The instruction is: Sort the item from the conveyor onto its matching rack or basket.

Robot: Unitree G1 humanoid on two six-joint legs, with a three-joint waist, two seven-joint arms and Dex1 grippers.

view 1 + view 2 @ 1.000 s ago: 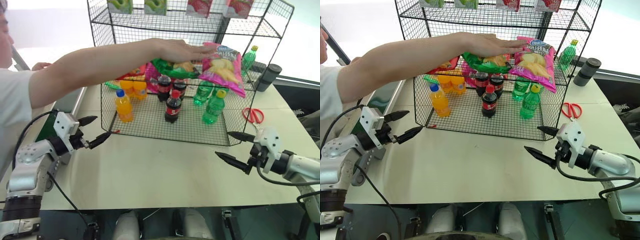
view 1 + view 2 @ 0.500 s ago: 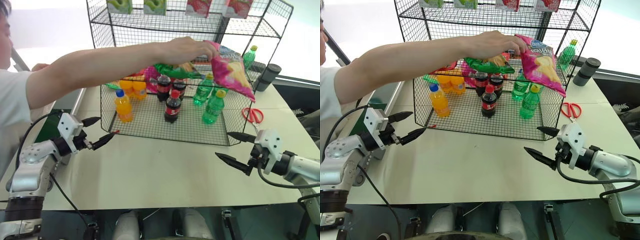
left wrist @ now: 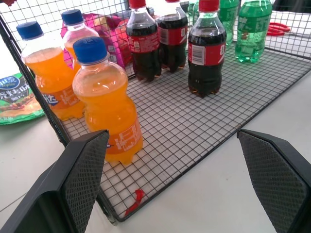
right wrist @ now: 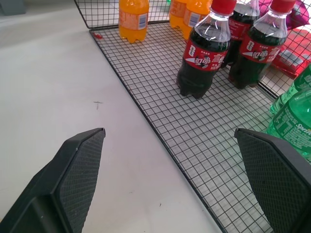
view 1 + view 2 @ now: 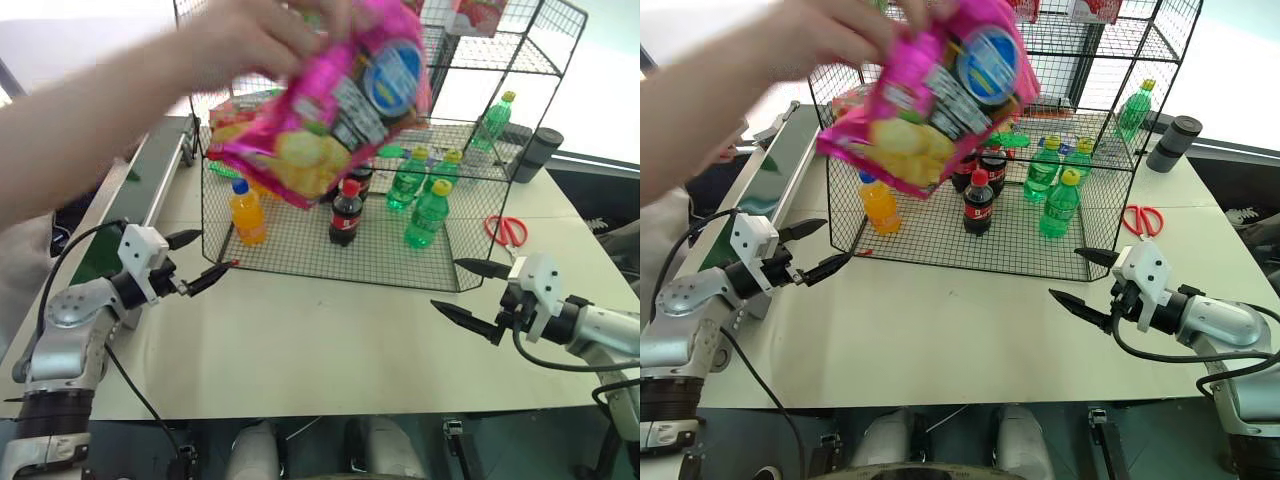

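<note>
Item: magenta-pink crisp bag (image 5: pixel 325 105) in a person's hand (image 5: pixel 250 35), above the wire rack (image 5: pixel 340 245), 1 o'clock from the left gripper, 11 o'clock from the right.
Left gripper (image 5: pixel 195 262): spread, empty.
Right gripper (image 5: pixel 462 290): spread, empty.
Progress: sorting not begun; bag not on conveyor (image 5: pixel 130 195).

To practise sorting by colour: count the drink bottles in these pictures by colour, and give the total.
Orange bottles: 3
Dark cola bottles: 3
Green bottles: 4, one of them standing apart at the far right end of the rack
Total: 10
</note>
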